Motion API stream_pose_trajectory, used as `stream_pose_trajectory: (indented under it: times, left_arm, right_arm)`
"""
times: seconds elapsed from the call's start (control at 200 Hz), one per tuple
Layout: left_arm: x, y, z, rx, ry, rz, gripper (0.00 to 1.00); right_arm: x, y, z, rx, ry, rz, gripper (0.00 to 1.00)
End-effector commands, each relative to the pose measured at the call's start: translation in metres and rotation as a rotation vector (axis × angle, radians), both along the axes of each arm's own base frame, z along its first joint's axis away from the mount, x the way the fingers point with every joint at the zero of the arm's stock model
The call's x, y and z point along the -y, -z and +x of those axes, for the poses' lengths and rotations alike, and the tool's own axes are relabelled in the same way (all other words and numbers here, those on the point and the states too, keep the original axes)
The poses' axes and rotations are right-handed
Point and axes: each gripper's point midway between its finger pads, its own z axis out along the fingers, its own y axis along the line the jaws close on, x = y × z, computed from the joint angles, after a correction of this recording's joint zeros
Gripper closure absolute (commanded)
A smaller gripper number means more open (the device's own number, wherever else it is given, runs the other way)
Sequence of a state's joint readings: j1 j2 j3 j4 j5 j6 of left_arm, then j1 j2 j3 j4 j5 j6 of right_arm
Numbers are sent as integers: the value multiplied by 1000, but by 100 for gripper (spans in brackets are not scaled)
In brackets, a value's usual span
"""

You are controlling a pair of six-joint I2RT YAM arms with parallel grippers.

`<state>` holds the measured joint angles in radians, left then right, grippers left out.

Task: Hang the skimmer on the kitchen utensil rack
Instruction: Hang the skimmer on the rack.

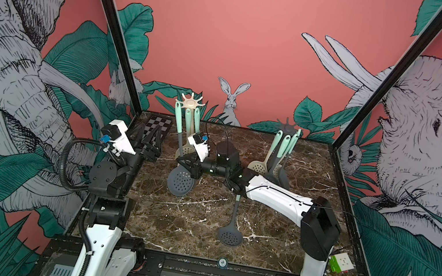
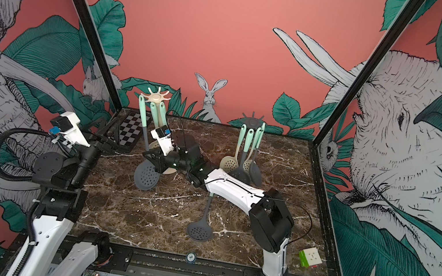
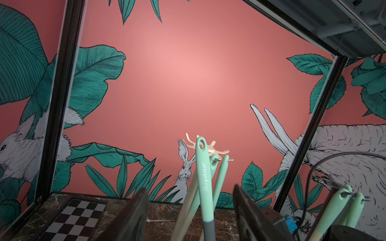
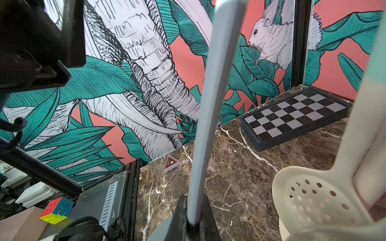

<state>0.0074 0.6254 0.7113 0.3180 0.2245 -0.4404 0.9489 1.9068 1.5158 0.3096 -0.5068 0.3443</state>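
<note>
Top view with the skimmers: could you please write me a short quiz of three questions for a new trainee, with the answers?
1. Choose one. What does the right pincer grip?
A: the handle of a grey skimmer
B: the chessboard
C: the colour cube
2. True or false: a second skimmer lies flat on the table.
3. Short answer: which stands closer to the gripped skimmer, the cream rack or the dark rack?
Key: 1 A. 2 True. 3 The cream rack.
</note>
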Motion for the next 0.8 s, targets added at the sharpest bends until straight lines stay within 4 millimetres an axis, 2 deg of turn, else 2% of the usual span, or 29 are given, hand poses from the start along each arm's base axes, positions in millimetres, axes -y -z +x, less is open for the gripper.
stream_pose_trajectory:
  times: [0.0,0.795]
  left_arm:
    - [2,-3,-2,22,15,-1,35]
    - [3,0,-4,20,17,-6,35]
  right_arm:
    - [-4,-15,3,22,-7,64,100]
    - [-4,5,-3,-40,-24,50,100]
